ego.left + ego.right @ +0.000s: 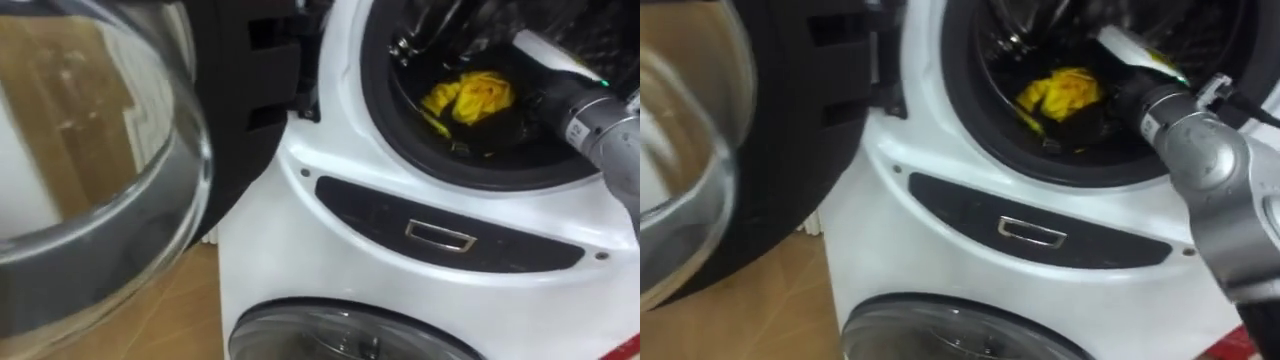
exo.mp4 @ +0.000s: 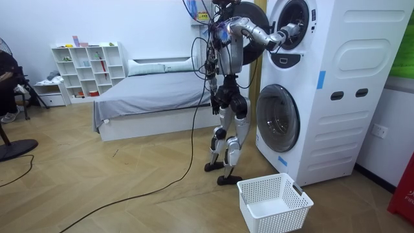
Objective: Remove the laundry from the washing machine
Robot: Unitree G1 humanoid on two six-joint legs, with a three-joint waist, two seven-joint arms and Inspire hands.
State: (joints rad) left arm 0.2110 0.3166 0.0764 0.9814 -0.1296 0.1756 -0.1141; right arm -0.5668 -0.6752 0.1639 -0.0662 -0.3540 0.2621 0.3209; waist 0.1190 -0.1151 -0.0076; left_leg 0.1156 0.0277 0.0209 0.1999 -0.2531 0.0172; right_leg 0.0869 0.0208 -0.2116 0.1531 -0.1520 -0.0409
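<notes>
Yellow cloth (image 1: 468, 97) sits bunched in upper drum of washing machine (image 1: 290, 240), right of the open glass door (image 1: 110, 190). Right hand (image 1: 533, 98) just beside it, inside drum; fingers hidden in dark, can't tell grip.

Pale wood floor (image 2: 97, 188), grey-covered bed (image 2: 149, 96) along the white wall (image 2: 129, 26), white cubby shelf (image 2: 87, 68) beside it.

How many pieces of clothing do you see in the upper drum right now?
1. A yellow garment lies crumpled low in the upper drum, near its front rim. The drum is dark behind it, so more may be hidden.
</notes>
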